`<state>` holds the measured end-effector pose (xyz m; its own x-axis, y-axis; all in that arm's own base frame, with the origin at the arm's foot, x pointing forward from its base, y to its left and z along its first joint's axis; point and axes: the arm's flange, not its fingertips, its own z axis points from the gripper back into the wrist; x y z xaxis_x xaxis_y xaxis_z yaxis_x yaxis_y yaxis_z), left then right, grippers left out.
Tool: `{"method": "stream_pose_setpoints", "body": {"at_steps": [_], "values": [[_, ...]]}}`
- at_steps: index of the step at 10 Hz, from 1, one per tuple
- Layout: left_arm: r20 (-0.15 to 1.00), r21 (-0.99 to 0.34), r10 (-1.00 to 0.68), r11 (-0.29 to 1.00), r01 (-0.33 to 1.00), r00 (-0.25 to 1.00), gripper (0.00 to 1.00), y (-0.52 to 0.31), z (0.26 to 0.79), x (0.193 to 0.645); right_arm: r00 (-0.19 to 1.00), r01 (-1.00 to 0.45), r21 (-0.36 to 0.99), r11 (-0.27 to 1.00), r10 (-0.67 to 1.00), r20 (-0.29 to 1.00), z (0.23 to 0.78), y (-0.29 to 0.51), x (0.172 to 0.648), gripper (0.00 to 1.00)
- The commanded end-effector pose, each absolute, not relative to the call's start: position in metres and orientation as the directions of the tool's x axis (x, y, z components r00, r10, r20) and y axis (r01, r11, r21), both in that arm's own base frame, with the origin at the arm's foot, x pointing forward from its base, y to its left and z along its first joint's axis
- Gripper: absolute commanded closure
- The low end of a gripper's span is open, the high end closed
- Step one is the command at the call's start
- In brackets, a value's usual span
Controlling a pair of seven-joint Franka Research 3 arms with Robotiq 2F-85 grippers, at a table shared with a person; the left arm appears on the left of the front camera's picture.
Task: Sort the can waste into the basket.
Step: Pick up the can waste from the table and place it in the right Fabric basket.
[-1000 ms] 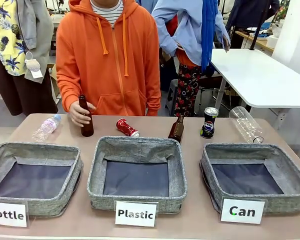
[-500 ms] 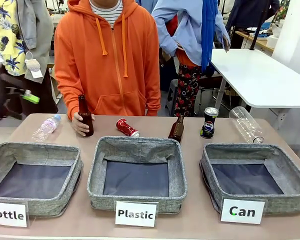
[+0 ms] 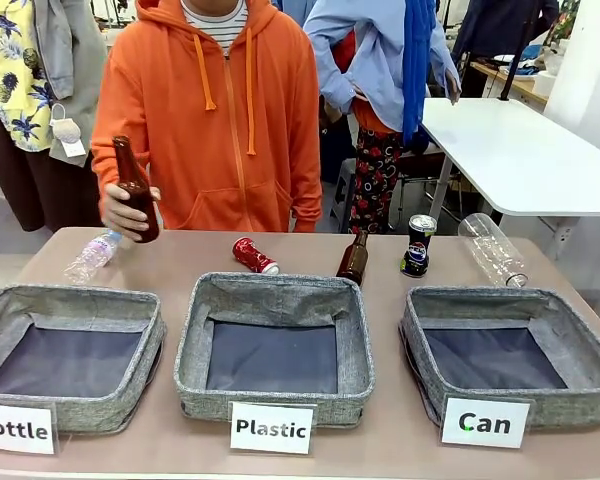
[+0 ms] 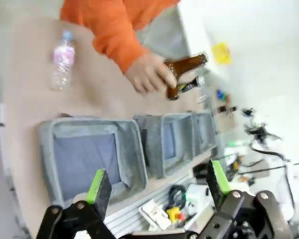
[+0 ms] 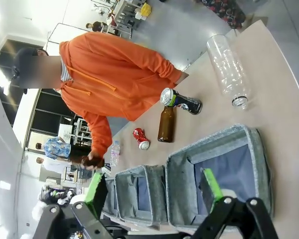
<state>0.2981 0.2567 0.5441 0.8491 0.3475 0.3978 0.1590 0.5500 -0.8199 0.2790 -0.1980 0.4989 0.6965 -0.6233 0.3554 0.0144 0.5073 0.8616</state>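
Right hand (image 5: 153, 185) gapes; dark can (image 3: 417, 246) stands behind basket (image 3: 570, 408).

2 cans (image 3: 254, 256), 4 bottles (image 3: 353, 259), 3 baskets (image 3: 580, 405)

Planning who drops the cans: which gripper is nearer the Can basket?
Right. The right gripper hangs open just short of the Can basket; the left gripper hangs open at the Bottle basket, with the Can basket farthest down the row.
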Motion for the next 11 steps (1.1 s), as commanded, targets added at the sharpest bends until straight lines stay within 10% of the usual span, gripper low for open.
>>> {"method": "stream_pose_setpoints", "body": {"at_steps": [1,5,11], "values": [[0.419,-0.875,0.461,0.436,0.211,0.782,0.00,0.338,0.531,0.224,0.687,-0.021,0.860,0.510,-0.618,0.383,0.501,-0.200,0.282,0.00],[0.418,-0.906,0.564,0.310,0.287,0.712,0.00,0.380,0.496,0.178,0.687,-0.021,0.860,0.510,-0.618,0.383,0.501,-0.200,0.282,0.00],[0.440,-0.879,0.342,0.354,0.320,0.830,0.00,0.334,0.517,0.231,0.687,-0.021,0.860,0.510,-0.618,0.383,0.501,-0.200,0.282,0.00]]}}
